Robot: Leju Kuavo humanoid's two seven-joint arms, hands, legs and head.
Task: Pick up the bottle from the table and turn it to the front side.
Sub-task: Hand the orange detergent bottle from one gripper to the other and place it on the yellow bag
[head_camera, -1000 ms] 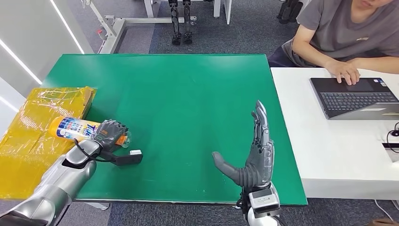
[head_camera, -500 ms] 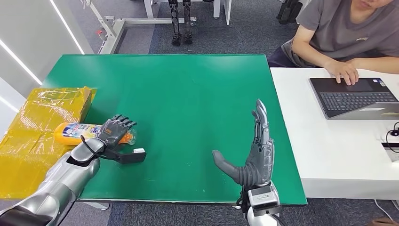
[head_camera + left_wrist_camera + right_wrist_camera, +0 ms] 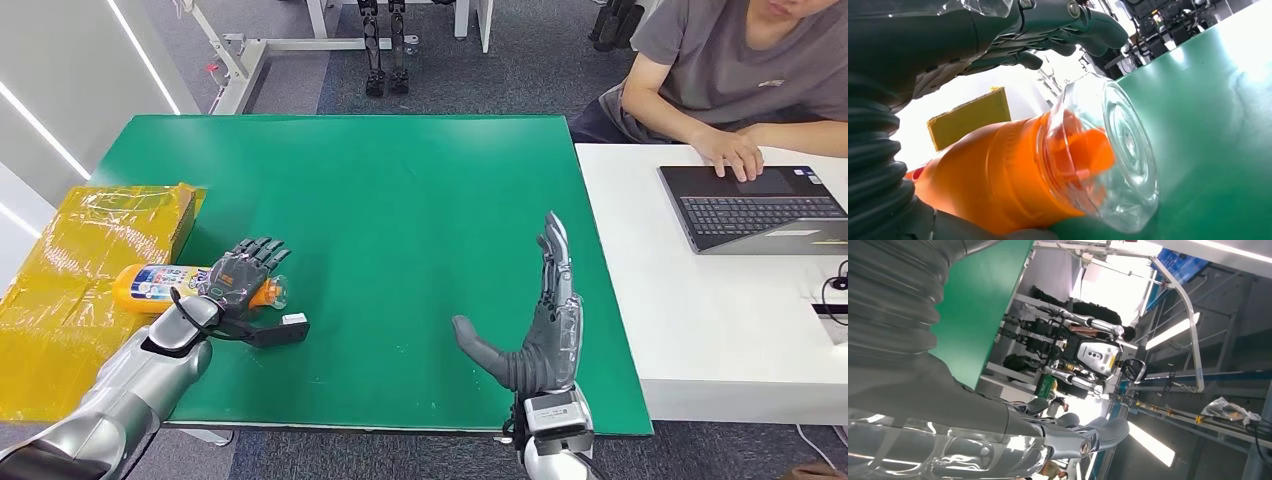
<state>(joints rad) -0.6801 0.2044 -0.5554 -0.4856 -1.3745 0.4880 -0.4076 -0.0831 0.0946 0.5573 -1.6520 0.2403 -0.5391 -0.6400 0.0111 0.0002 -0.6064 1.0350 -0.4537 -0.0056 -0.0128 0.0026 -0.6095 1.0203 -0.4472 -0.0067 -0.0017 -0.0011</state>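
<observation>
A green table (image 3: 400,230) filled the middle of the scene, with a white table (image 3: 700,320) just beside it on the right, where a seated person (image 3: 730,70) rested a hand on a laptop (image 3: 760,205). A yellow wrapped box (image 3: 70,280) sat at the green table's left edge. The right hand (image 3: 535,335) stood edge-up above the near part of the green table, its fingers (image 3: 553,262) straight and apart, thumb out, holding nothing. The left hand (image 3: 238,283) lay over the bottle (image 3: 160,284), fingers (image 3: 1083,27) spread above it and not closed round it. The orange bottle lay on its side on the green table, against the box, its clear cap (image 3: 1118,155) pointing toward the table's middle
</observation>
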